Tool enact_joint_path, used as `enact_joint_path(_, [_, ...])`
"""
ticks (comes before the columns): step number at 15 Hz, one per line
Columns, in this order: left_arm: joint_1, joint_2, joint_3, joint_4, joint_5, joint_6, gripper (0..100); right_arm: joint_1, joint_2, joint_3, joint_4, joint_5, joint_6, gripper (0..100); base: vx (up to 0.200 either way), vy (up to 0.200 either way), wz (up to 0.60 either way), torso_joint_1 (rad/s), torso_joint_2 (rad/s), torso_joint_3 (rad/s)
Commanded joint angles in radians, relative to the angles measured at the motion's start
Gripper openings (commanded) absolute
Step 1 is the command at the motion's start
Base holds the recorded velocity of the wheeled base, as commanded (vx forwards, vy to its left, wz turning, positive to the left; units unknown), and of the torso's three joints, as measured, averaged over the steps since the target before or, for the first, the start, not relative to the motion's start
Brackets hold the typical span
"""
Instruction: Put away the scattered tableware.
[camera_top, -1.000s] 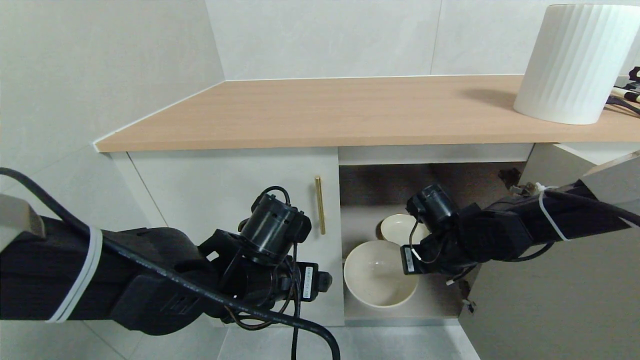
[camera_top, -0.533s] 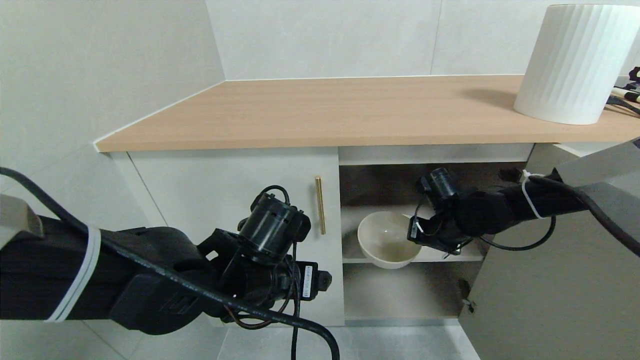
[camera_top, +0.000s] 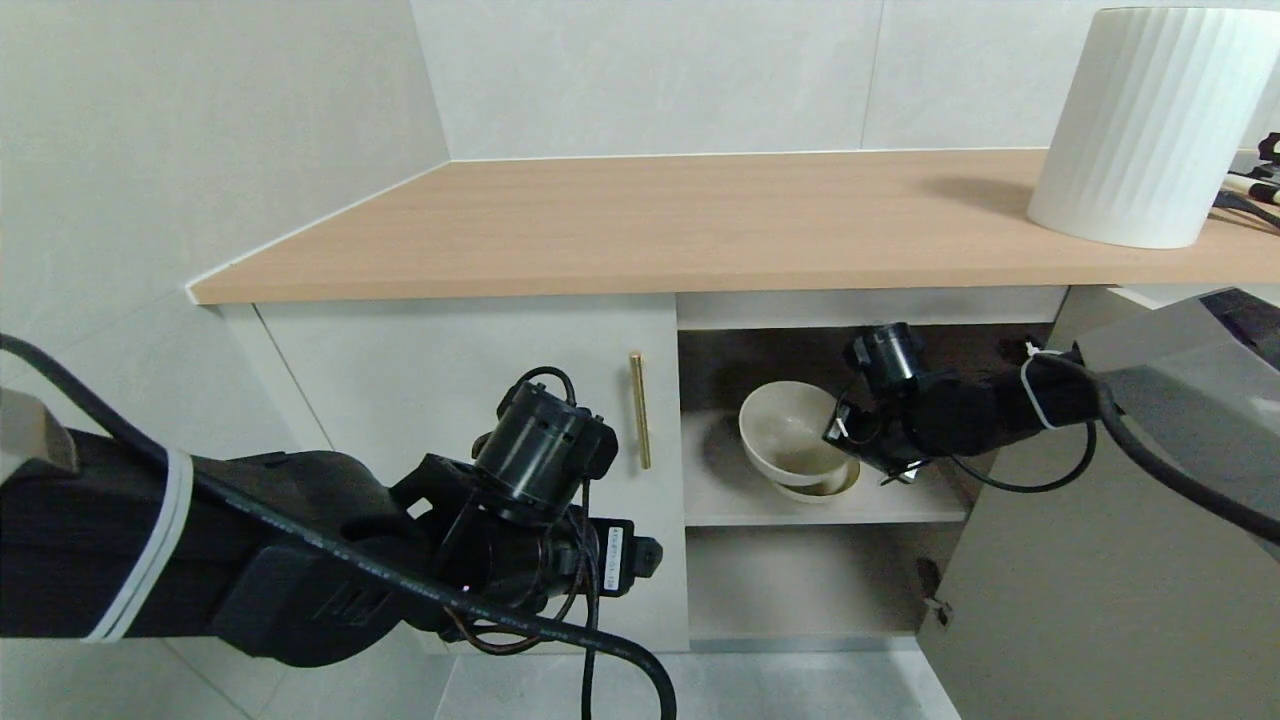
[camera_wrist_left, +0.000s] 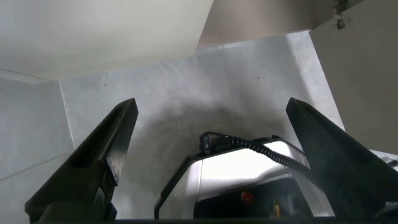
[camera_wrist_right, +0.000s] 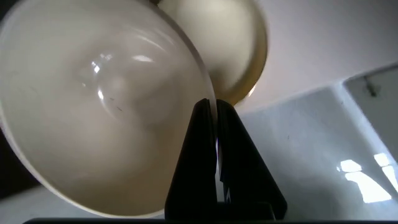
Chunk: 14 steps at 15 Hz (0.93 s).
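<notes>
My right gripper (camera_top: 838, 432) is shut on the rim of a large cream bowl (camera_top: 785, 432), holding it tilted inside the open cabinet above the middle shelf (camera_top: 730, 492). A smaller cream bowl (camera_top: 825, 486) sits on that shelf directly under the held one. In the right wrist view the fingers (camera_wrist_right: 208, 134) clamp the large bowl (camera_wrist_right: 106, 112) at its rim, and the smaller bowl (camera_wrist_right: 230, 43) lies just beyond. My left gripper (camera_wrist_left: 211, 155) hangs open over the grey floor, low in front of the closed cabinet door.
The left cabinet door is closed, with a gold handle (camera_top: 638, 410). The right door (camera_top: 1100, 560) stands open toward me. A white ribbed container (camera_top: 1150, 120) and some utensils (camera_top: 1255, 185) sit on the wooden countertop (camera_top: 650, 220). The lower compartment (camera_top: 800, 590) holds nothing.
My right gripper has carried the large bowl deeper into the cabinet, from in front of the opening to over the smaller bowl on the shelf. The left arm has barely moved.
</notes>
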Motion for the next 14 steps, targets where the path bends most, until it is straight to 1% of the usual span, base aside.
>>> enact_joint_path(1, [0.000,0.000,0.000,0.000,0.001,0.000,100,-0.019,0.039,-0.021,-0.009,-0.004,0.000,0,0.000,0.000,0.00,0.000,0.00,0.000])
enact_joint_path(3, [0.001,0.000,0.000,0.000,0.001,0.000,100,-0.034,0.071,-0.044,-0.011,-0.029,0.002,0,0.000,0.000,0.00,0.000,0.00,0.000])
enact_joint_path(7, [0.001,0.000,0.000,0.000,0.001,0.000,100,-0.056,0.103,-0.071,-0.011,-0.044,0.003,0,0.000,0.000,0.00,0.000,0.00,0.000])
enact_joint_path(14, [0.001,0.000,0.000,-0.002,0.001,0.000,100,-0.061,0.125,-0.085,-0.009,-0.058,0.000,0,0.000,0.000,0.00,0.000,0.00,0.000])
